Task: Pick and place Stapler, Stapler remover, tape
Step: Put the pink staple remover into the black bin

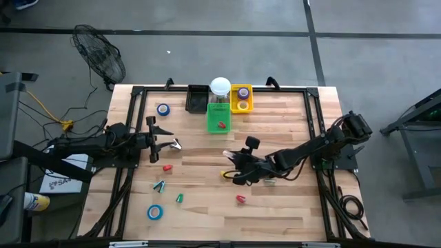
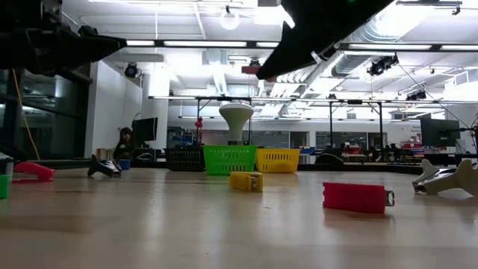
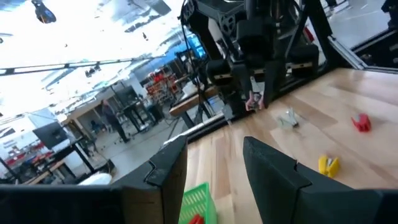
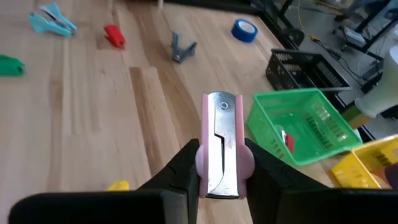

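Note:
My right gripper [image 4: 222, 154] is over the table's middle [image 1: 238, 167], shut on a pink stapler remover [image 4: 221, 134] with metal jaws. My left gripper [image 3: 214, 158] is open and holds nothing. It stands at the table's left [image 1: 165, 143], beside a grey stapler remover [image 1: 176, 145] lying on the wood. A yellow stapler [image 1: 226, 173] and two red staplers [image 1: 167, 167] [image 1: 240, 198] lie flat. Blue tape rolls [image 1: 162, 109] [image 1: 155, 212] also lie flat. A purple tape roll [image 1: 243, 92] and a yellow one [image 1: 242, 105] sit in the yellow basket [image 1: 249, 107]. My right gripper pinches the pink stapler remover between its two fingers, on the rounded pink side grips [image 4: 200, 163]. The remover's riveted end [image 4: 222, 106] points away past the fingertips. In the low view the remover [image 2: 252, 69] is lifted clear, well above the table.
A green basket [image 1: 210, 118] holding a red item [image 1: 221, 125], a black basket [image 1: 196, 98] and a white round-topped jar [image 1: 220, 86] stand at the far edge. A cyan remover [image 1: 158, 184], a green piece [image 1: 179, 198] and a pale remover [image 1: 269, 182] lie near.

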Tool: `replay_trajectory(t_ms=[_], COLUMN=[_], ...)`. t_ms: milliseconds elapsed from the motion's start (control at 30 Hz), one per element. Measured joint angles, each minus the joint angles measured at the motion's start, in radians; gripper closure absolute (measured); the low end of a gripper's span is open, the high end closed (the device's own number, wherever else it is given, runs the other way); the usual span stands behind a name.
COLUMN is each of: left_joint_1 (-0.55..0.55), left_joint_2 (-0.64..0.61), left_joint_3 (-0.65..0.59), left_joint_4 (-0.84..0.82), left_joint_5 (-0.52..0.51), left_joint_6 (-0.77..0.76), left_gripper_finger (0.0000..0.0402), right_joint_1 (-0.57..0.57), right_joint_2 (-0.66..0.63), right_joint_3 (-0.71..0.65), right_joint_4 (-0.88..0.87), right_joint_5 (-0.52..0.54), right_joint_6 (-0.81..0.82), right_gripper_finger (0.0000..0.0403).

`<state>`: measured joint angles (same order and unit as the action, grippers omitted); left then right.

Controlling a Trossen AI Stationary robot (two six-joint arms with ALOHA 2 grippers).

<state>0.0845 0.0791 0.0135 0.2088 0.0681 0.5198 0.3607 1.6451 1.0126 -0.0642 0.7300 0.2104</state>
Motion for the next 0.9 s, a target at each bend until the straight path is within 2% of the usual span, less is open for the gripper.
replay_trajectory(t_ms=[200, 367, 533, 633, 900], left_joint_1=[0.0, 0.0, 0.0, 0.0, 0.0], left_joint_2=[0.182, 0.383, 0.577, 0.676, 0.947], left_joint_3=[0.014, 0.111, 0.176, 0.206, 0.322], left_joint_4=[0.147, 0.165, 0.23, 0.298, 0.344], left_joint_5=[-0.022, -0.024, 0.059, 0.056, 0.096], left_joint_6=[-0.003, 0.025, 0.111, 0.141, 0.192], left_gripper_finger=[0.0247, 0.0247, 0.0247, 0.0247, 0.0247], right_joint_1=[0.007, 0.007, 0.006, 0.006, -0.031], right_joint_2=[0.0, 0.0, 0.0, 0.0, 0.0], right_joint_3=[0.0, 0.0, 0.0, 0.0, 0.0], right_joint_4=[0.029, 0.041, 0.095, 0.121, 0.151], right_joint_5=[0.0, -0.013, -0.049, -0.055, -0.092], right_joint_6=[-0.017, -0.065, -0.119, -0.154, -0.226], right_gripper_finger=[0.0321, 0.0321, 0.0321, 0.0321, 0.0321])
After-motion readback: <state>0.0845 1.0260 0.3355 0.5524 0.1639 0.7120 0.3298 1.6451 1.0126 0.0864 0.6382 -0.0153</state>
